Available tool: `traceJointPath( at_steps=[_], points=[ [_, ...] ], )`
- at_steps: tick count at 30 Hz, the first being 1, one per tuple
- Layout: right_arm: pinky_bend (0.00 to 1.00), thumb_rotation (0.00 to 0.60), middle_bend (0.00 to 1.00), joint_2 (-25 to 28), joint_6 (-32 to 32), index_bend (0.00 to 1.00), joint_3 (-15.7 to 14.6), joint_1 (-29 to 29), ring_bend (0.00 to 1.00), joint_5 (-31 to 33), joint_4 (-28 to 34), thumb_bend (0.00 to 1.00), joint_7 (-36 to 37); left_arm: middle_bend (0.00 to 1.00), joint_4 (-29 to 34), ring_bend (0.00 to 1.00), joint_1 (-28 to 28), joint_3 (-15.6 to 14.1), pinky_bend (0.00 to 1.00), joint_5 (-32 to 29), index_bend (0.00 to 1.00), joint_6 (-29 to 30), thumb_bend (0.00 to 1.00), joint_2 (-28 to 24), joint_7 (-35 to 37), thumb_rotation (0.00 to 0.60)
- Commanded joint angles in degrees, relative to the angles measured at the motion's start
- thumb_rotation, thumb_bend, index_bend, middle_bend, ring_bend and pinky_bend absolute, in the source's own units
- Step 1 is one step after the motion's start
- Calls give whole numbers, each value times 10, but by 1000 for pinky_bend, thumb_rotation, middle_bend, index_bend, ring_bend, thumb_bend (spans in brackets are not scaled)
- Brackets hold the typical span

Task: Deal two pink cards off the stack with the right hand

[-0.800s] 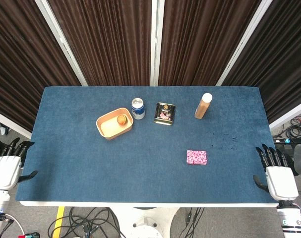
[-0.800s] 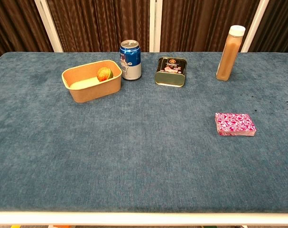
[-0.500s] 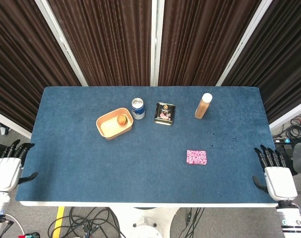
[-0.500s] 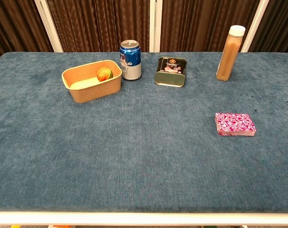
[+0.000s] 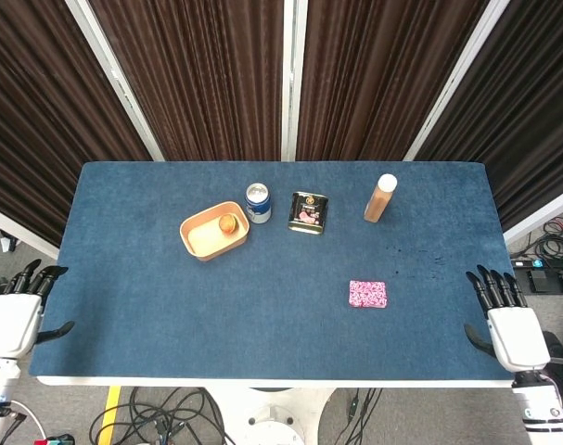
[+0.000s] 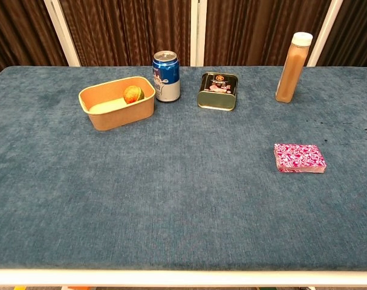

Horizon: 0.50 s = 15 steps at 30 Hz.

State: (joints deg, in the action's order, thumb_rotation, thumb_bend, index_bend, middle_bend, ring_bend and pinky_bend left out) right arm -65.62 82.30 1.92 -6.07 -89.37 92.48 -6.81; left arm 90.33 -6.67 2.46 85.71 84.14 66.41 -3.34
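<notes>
A stack of pink patterned cards (image 5: 367,294) (image 6: 299,157) lies flat on the blue table, right of centre and toward the near edge. My right hand (image 5: 508,324) hangs at the table's right edge, well right of the stack, open with fingers spread and holding nothing. My left hand (image 5: 12,315) sits off the table's left edge, also open and empty. Neither hand shows in the chest view.
At the back stand a tan paper bowl (image 5: 213,232) holding a small fruit (image 6: 132,94), a blue drink can (image 5: 258,202), a dark tin (image 5: 308,212) and a brown bottle with a white cap (image 5: 380,197). Cables lie on the floor beyond the table's near edge.
My right hand has shifted slightly left and forward toward the table's right edge. The cards and the left hand have stayed put.
</notes>
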Motion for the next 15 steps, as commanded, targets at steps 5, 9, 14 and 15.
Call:
traceJointPath(
  at_steps=[5,9,14,15],
  points=[
    [0,600,5,11,-11,0,0,-9,0,4,10,230,-37,172,1,64,5,2,191,6,174,17,3,-2,-10,600],
    [377,600,26,0,-9,0,9,-13,208,11,25,230,-74,172,7,64,6,3,191,6,174,18,3,-11,-10,600],
    [966,600,138,5,-54,0,6,-29,735,39,97,224,-117,172,20,64,7,-1,191,7,174,14,3,-23,-3,600],
    [968,600,136,4,-58,0,8,-35,742,37,100,222,-147,172,21,64,7,-2,191,8,174,14,3,-24,-3,600]
  ],
)
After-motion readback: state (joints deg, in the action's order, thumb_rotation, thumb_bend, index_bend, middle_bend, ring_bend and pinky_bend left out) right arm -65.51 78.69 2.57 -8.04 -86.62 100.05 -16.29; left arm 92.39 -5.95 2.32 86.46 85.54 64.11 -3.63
